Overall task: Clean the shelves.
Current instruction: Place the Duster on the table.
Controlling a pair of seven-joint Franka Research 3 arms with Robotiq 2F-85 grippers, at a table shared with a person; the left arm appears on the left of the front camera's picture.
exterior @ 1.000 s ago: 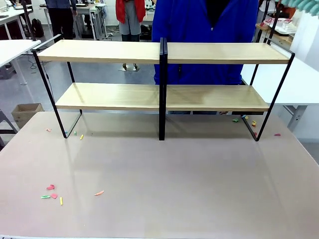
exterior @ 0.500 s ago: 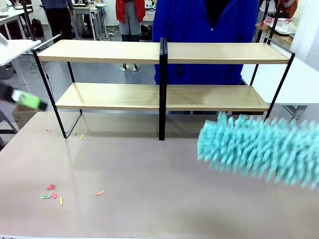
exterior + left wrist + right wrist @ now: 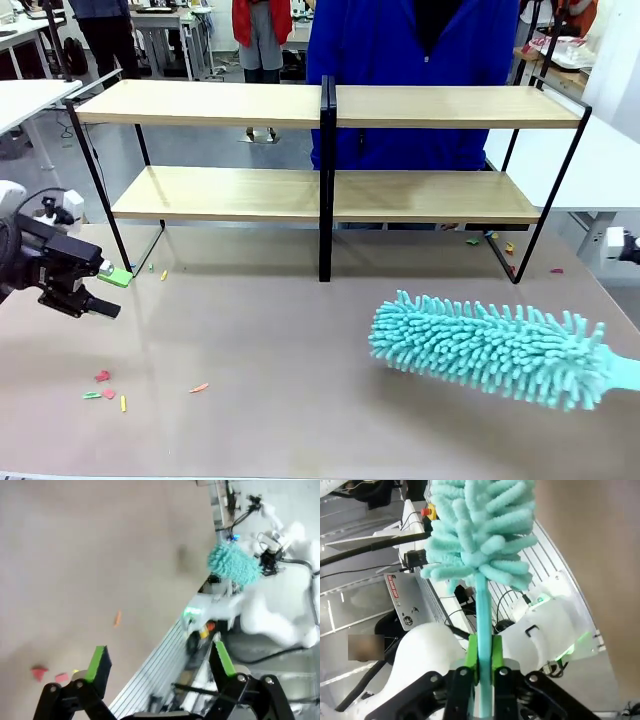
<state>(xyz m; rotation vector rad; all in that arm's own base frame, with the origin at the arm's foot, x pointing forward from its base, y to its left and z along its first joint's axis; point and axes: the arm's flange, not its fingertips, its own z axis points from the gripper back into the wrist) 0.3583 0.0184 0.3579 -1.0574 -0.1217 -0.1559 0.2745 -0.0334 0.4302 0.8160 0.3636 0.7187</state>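
Two grippers are ready: the right gripper (image 3: 482, 667) pinches the duster (image 3: 490, 347) handle (lower right) for wiping, the left gripper (image 3: 100, 290) waits wide and empty. Shelves (image 3: 325, 150) stand across the top.

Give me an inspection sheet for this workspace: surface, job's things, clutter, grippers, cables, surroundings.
Surface: beige tabletop, bare apart from scraps.
Job's things: shelves, four light-wood boards in a black frame, nothing on any board; teal duster low over the table's right half.
Clutter: small coloured scraps at front left, more near the frame's feet on both sides.
Grippers: left gripper open, holding nothing, above the table's left edge; right gripper shut on the duster's handle.
Cables: black leads around the robot's base in the right wrist view; none on the tabletop.
Surroundings: person in a blue top behind the shelves; white tables at both sides; cardboard box on the floor.
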